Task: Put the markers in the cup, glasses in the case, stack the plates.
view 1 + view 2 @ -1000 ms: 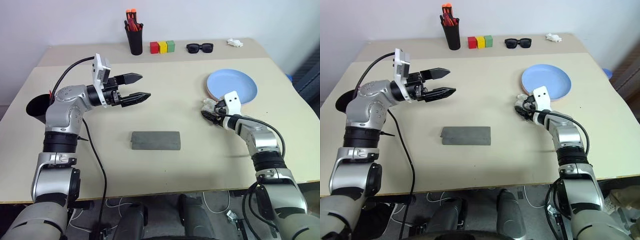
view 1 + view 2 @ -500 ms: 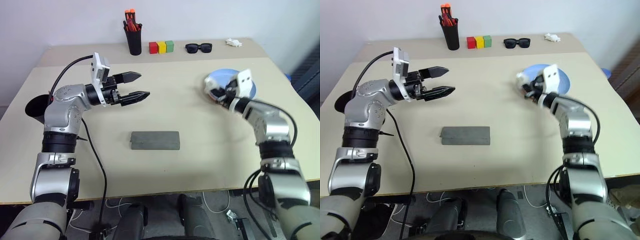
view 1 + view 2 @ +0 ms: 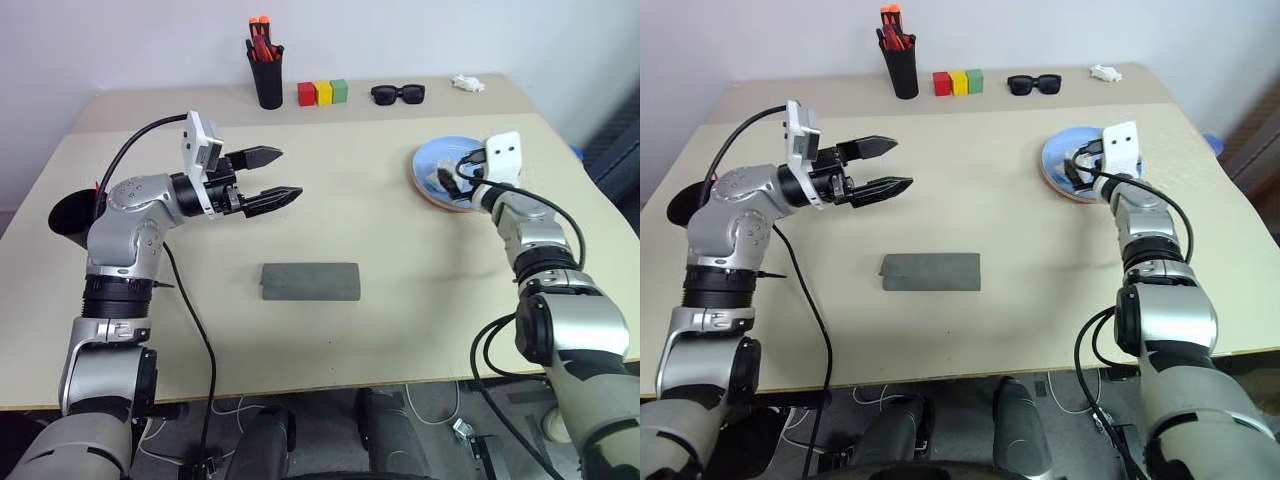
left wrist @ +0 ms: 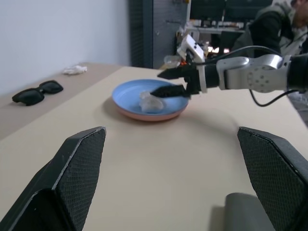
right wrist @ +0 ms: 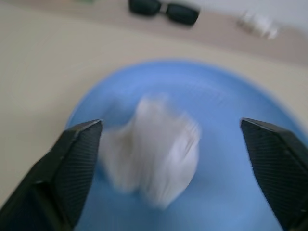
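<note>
The light blue plate [image 3: 440, 160] lies on the salmon pink plate [image 3: 450, 204] at the right of the table. A white crumpled wad [image 4: 150, 101] rests on the blue plate. My right gripper [image 3: 448, 172] hovers open just over the wad, which lies free between the fingers [image 5: 82, 159]. The left gripper [image 3: 290, 171] hangs open and empty above the table's left middle. In the centre lies the grey case [image 3: 310, 281], closed. The black cup [image 3: 70, 216] sits at the left edge, partly behind my left arm. Markers and glasses are in view.
Along the back stand a black pen pot [image 3: 268, 78] with red and orange pens, three coloured blocks [image 3: 323, 94], black sunglasses [image 3: 398, 95] and a small white scrap [image 3: 468, 84]. A person [image 4: 276, 19] sits beyond the table's right end.
My right gripper lifted the white wad off the table, carried it back and right over the plates and opened; the wad now lies on the blue plate. The left arm stayed put.
</note>
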Tool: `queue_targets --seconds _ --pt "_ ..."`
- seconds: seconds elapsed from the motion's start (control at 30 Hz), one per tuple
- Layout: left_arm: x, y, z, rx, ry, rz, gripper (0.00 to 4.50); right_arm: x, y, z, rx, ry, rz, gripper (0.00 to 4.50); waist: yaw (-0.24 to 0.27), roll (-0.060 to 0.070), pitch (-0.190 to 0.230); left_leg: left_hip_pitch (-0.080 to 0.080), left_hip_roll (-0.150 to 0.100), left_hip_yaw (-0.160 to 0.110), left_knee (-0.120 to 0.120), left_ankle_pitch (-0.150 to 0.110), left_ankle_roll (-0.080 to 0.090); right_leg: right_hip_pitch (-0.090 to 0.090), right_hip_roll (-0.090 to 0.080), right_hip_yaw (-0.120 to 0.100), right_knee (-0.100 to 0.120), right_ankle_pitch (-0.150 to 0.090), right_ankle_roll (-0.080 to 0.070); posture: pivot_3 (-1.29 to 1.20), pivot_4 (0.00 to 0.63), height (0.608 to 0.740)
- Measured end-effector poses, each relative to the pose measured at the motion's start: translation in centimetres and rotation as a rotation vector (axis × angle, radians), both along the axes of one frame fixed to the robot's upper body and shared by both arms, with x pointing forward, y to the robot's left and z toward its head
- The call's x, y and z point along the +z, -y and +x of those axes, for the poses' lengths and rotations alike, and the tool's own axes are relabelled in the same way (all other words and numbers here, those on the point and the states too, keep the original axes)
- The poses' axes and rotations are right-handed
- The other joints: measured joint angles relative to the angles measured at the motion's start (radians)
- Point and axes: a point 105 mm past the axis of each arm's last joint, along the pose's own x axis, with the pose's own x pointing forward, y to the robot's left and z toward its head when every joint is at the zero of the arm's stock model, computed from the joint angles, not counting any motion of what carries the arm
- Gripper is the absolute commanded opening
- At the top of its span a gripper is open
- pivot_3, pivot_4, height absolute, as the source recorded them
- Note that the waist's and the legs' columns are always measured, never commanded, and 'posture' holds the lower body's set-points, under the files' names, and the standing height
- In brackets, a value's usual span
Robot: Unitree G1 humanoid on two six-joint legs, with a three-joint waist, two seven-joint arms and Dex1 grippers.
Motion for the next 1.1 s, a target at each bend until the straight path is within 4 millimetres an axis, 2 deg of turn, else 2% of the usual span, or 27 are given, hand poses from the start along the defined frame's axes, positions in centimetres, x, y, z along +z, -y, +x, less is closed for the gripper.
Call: queue_targets --seconds 0.07,0.1,0.17,0.23,0.37,0.5,0.6,0.7,0.87,1.1 --pt "0.2 0.3 -0.6 -0.008 -0.005 -0.015 4.50 2.2 0.1 -0.4 0.042 0.090 0.031 4.43 0.001 0.000 0.000 0.000 0.000 0.000 0.000 0.000 0.000 0.000 0.000 0.000 0.000 0.000 0.000 0.00 0.150 0.740" --pt "0.1 0.4 -1.0 -0.019 -0.012 -0.025 4.50 3.5 -0.4 -0.9 0.114 0.147 0.060 4.43 0.002 0.000 0.000 0.000 0.000 0.000 0.000 0.000 0.000 0.000 0.000 0.000 0.000 0.000 0.000 0.00 0.150 0.740" --pt "-0.1 0.4 -1.9 -0.035 -0.042 -0.054 4.50 5.0 -2.8 -3.5 0.352 0.231 0.106 4.43 0.003 0.000 0.000 0.001 0.001 -0.002 -0.001 -0.001 0.001 0.001 0.001 -0.001 0.002 0.000 0.000 0.00 0.150 0.740" --pt "-0.7 0.2 -2.7 -0.035 -0.071 -0.069 4.50 4.6 -5.5 -6.9 0.602 0.217 0.175 4.43 0.004 0.000 0.000 0.000 0.001 -0.002 0.000 -0.001 0.001 0.001 0.001 -0.001 0.002 0.000 0.000 0.00 0.150 0.740" --pt "-0.9 1.0 -4.4 -0.062 -0.088 -0.084 4.50 2.9 -8.7 -13.0 0.918 0.068 0.182 4.43 0.014 0.000 0.000 0.002 0.000 -0.002 0.002 -0.001 0.001 0.004 0.000 -0.001 0.000 0.000 0.000 0.00 0.150 0.740" --pt "-2.1 1.0 -5.6 -0.065 -0.120 -0.075 4.50 2.5 -10.6 -16.8 1.082 -0.005 0.122 4.43 0.012 0.000 0.000 0.005 0.001 -0.002 0.003 -0.001 0.001 0.007 0.000 -0.001 0.000 -0.001 0.000 0.00 0.150 0.740" --pt "-3.8 -0.1 -6.4 -0.041 -0.168 -0.039 4.50 1.8 -11.0 -17.8 1.086 -0.024 0.083 4.43 0.007 0.000 0.000 0.006 0.001 -0.001 0.002 -0.001 0.001 0.007 0.001 -0.001 0.000 -0.001 0.000 0.00 0.150 0.740" --pt "-5.3 -1.8 -6.9 0.005 -0.199 -0.009 4.50 0.5 -10.6 -18.4 1.066 -0.078 0.063 4.43 0.012 0.000 0.000 0.004 0.001 -0.001 0.003 -0.001 0.001 0.006 0.001 -0.001 0.000 -0.001 0.000 0.00 0.150 0.740" --pt "-6.9 -3.0 -7.7 0.039 -0.214 0.025 4.50 0.3 -9.9 -18.7 1.044 -0.102 0.039 4.43 0.035 0.000 -0.001 0.004 0.001 -0.001 0.003 -0.001 0.001 0.007 0.000 -0.001 -0.001 -0.002 -0.002 0.00 0.150 0.740" --pt "-7.4 -4.5 -7.7 0.072 -0.189 0.006 4.50 0.2 -9.3 -18.9 1.023 -0.116 0.026 4.43 0.038 0.000 -0.001 0.004 0.001 -0.001 0.004 -0.001 0.001 0.007 0.000 -0.001 -0.001 -0.002 -0.003 0.00 0.150 0.740"
